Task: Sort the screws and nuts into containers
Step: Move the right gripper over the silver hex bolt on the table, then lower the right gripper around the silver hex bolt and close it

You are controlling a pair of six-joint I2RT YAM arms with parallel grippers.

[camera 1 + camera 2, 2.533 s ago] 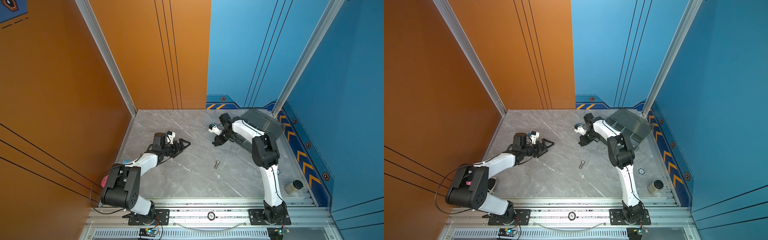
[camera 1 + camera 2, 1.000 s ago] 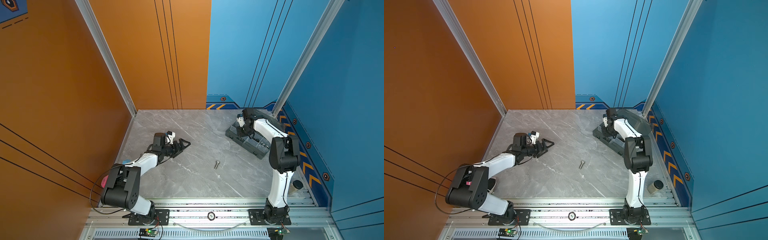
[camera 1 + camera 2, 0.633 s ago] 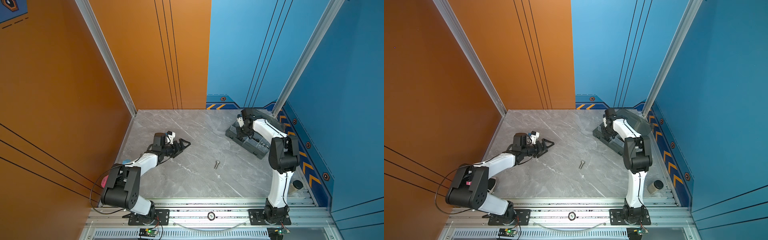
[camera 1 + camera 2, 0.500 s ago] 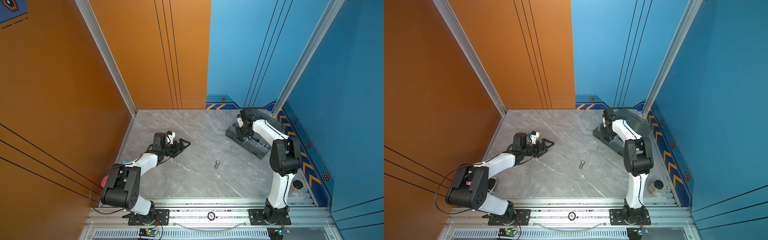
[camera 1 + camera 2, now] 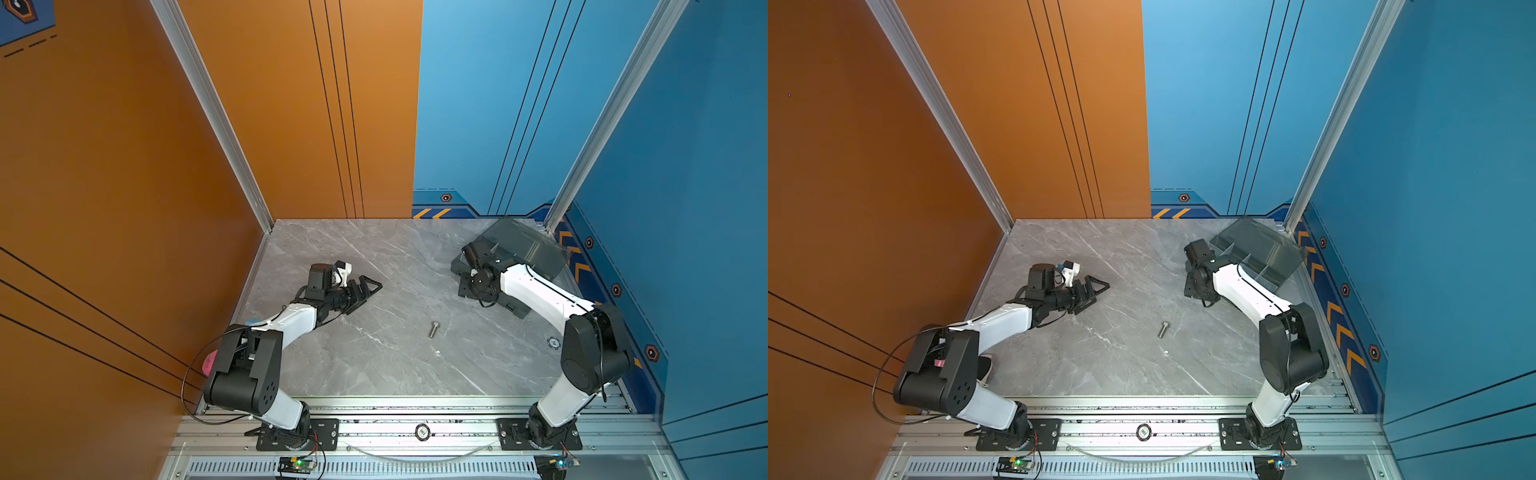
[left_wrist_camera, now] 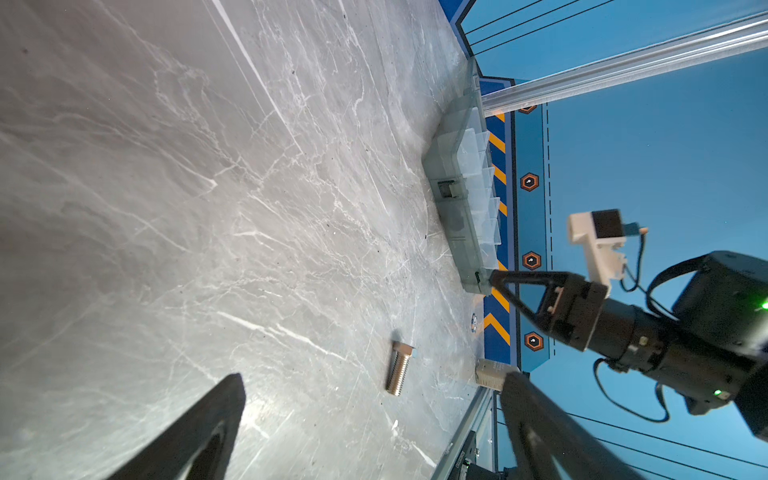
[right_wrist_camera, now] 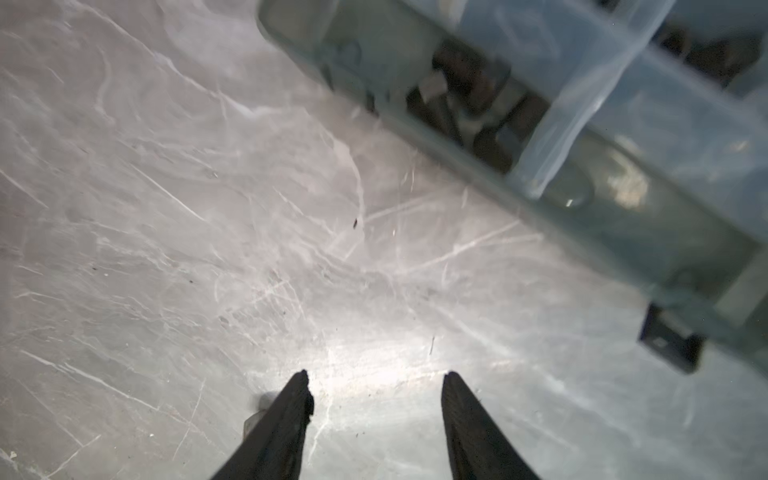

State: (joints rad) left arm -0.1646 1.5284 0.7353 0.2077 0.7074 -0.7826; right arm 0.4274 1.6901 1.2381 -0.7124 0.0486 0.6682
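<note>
On the grey marble table (image 5: 353, 365), between the 2 arms, 1 silver hex-head bolt (image 5: 433, 329) is seen lying flat on its side. It is well apart from the organiser box (image 5: 514, 306), which is set at the far right corner. The box is shown with its tinted lid (image 5: 523, 245) raised and tilted back. In the right wrist view, dark fasteners (image 7: 457, 95), blurred, are made out through the wall of 1 compartment beside a pale divider (image 7: 557, 137). The right gripper (image 7: 376, 388) is positioned over bare table just beside the box's front wall, its jaws parted to a middling gap with nothing between them. The left gripper (image 6: 374, 377) is positioned low over the left side of the table, its jaws spread wide and empty. In the left wrist view the bolt is seen ahead of the open jaws, apart from both fingers.
</note>
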